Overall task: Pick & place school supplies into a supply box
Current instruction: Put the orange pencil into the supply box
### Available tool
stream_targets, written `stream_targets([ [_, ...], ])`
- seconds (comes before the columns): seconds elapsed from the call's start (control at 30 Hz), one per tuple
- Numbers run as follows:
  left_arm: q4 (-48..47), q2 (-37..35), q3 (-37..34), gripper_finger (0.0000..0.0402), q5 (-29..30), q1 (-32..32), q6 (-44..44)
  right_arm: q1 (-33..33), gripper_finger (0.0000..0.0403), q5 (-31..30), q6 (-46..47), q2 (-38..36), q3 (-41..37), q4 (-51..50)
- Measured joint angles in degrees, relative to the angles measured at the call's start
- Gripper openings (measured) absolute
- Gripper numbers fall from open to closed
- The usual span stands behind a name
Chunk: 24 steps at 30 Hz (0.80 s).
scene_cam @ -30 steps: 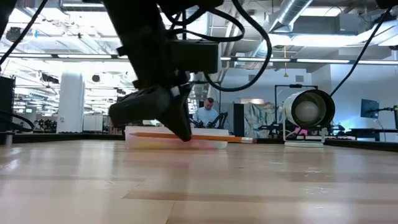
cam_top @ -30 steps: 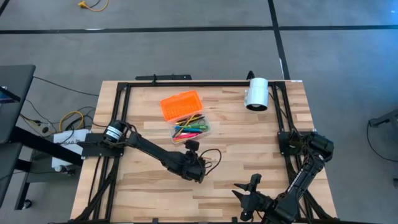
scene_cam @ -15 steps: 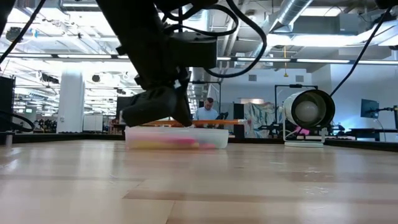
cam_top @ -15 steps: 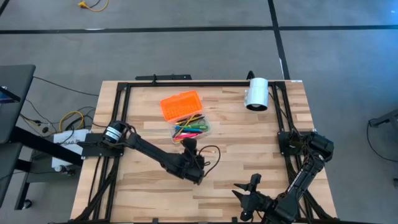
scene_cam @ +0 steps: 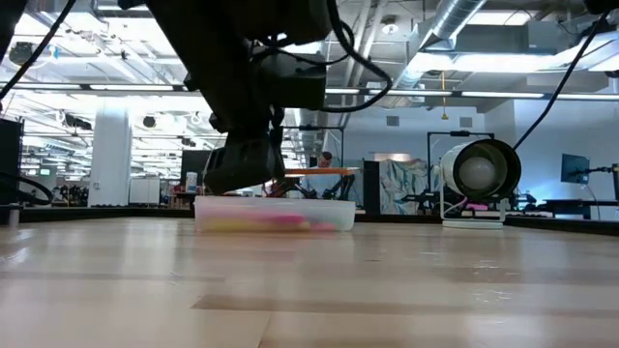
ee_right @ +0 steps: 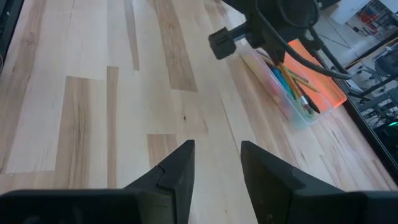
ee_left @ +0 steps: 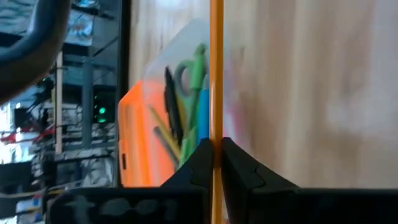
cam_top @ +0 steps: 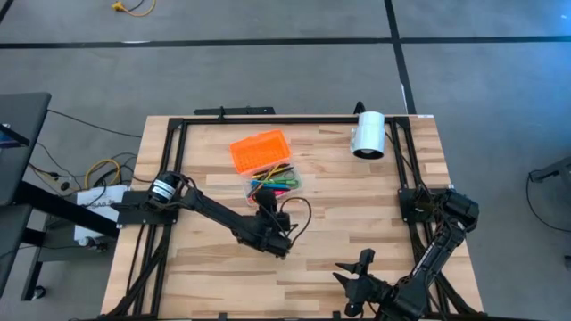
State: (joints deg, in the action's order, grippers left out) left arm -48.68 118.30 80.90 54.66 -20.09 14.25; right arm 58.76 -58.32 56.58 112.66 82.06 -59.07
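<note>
Gripping an orange pencil (ee_left: 216, 74), the left tool (ee_left: 214, 155) hovered beside the supply box (cam_top: 272, 185); the right tool (ee_right: 214, 163) waited released above bare tabletop (ee_right: 93, 112).

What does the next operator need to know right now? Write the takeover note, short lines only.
Left claw: shut on an orange pencil, carried above the table at the near edge of the supply box.
Right claw: open and empty, parked at the table's near right corner.
Supply box: open, its orange lid lying flat behind the clear base. Pens, pencils and green-handled scissors already lie in the base.
Done: no loose supplies show on the table top in the high view.
Left: lower the orange pencil into the base and release it. The lid is not yet shut.
</note>
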Motion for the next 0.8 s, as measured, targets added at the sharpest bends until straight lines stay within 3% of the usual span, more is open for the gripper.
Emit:
stream_targets([
  [0.37,-3.4,0.0,0.0,0.0009,0.6,9.5,1.3,0.0,0.0124,0.0,0.0,0.2,0.0,0.2],
  [0.5,-3.4,0.0,0.0,0.0010,-3.0,12.7,0.9,0.1,0.0124,0.1,0.0,0.2,0.0,0.4],
  [0.63,-3.4,0.0,0.0,0.0011,-6.2,14.6,0.9,0.1,0.0124,0.8,0.0,0.2,0.0,0.4],
  [0.8,-3.5,-0.1,0.0,0.0030,-4.6,14.5,0.9,0.1,0.0124,0.9,0.0,0.2,0.0,0.4],
])
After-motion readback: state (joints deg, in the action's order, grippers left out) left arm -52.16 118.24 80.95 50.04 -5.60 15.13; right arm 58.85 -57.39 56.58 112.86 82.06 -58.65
